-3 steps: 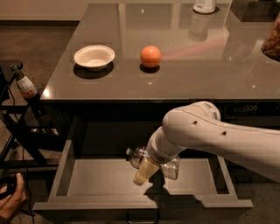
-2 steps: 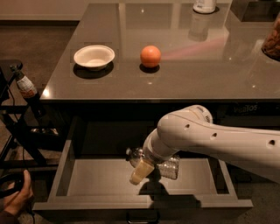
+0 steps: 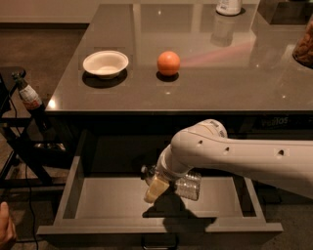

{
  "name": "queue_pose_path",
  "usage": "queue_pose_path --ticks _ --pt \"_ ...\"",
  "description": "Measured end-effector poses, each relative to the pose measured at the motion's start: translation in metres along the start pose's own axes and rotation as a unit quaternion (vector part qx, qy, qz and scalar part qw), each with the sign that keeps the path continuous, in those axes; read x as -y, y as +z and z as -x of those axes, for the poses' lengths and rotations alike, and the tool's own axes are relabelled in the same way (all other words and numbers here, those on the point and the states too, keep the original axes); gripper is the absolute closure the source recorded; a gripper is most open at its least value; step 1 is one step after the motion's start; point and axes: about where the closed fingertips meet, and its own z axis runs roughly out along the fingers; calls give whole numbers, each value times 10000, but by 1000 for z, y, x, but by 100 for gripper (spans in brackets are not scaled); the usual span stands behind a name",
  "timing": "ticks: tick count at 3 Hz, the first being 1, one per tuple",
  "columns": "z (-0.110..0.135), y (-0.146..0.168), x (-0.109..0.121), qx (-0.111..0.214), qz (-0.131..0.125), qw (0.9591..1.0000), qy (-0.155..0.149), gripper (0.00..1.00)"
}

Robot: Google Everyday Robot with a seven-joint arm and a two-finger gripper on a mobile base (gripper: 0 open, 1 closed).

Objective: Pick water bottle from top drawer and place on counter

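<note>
- First, the top drawer stands pulled out below the counter's front edge.
- Inside it, the gripper hangs low against the water bottle, which seems to lie on its side behind it; the tool has not closed on the bottle.
- On the counter, a white bowl sits near the front-left corner, with an orange ball beside it.
- At the far edge stands a white container.
</note>
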Motion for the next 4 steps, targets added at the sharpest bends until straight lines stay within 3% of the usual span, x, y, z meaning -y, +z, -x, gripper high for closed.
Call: queue_pose_path --ticks 2,4 --pt "-40 4 14 -164 -188 9996 118 0" --pt "-40 4 14 -165 -188 9996 117 42"
